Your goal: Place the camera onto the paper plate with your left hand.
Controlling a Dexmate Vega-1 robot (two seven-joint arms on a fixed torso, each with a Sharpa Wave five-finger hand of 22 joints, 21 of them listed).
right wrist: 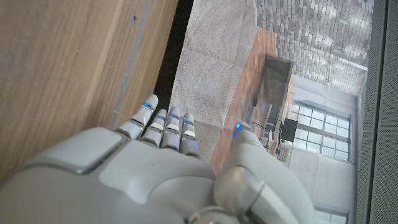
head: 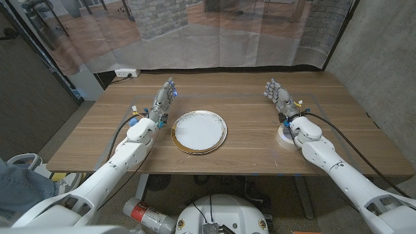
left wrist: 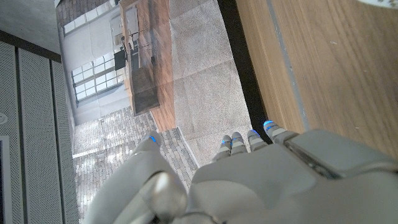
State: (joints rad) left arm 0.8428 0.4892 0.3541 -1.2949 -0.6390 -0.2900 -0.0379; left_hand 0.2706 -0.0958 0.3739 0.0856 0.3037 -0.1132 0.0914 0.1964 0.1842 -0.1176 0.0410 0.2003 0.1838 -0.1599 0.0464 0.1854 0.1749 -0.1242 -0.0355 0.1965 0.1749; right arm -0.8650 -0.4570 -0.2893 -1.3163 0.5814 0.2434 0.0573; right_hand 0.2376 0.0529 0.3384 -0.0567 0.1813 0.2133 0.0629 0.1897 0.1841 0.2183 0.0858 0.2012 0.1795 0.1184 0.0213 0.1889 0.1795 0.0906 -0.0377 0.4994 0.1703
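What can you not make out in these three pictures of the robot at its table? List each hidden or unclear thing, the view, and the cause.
1. White ring-shaped thing, head view: the right hand's wrist covers part of it; what it is stays unclear.
2. Camera to be moved: not identifiable on the table.
3. Paper plate, left wrist view: cut off at a corner.

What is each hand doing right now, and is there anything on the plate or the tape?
left hand: open, holding nothing, beside the plate.
right hand: open, holding nothing.
paper plate: bare, nothing on it, lying flat on the table.
roll of tape: lying flat, partly under the right wrist.
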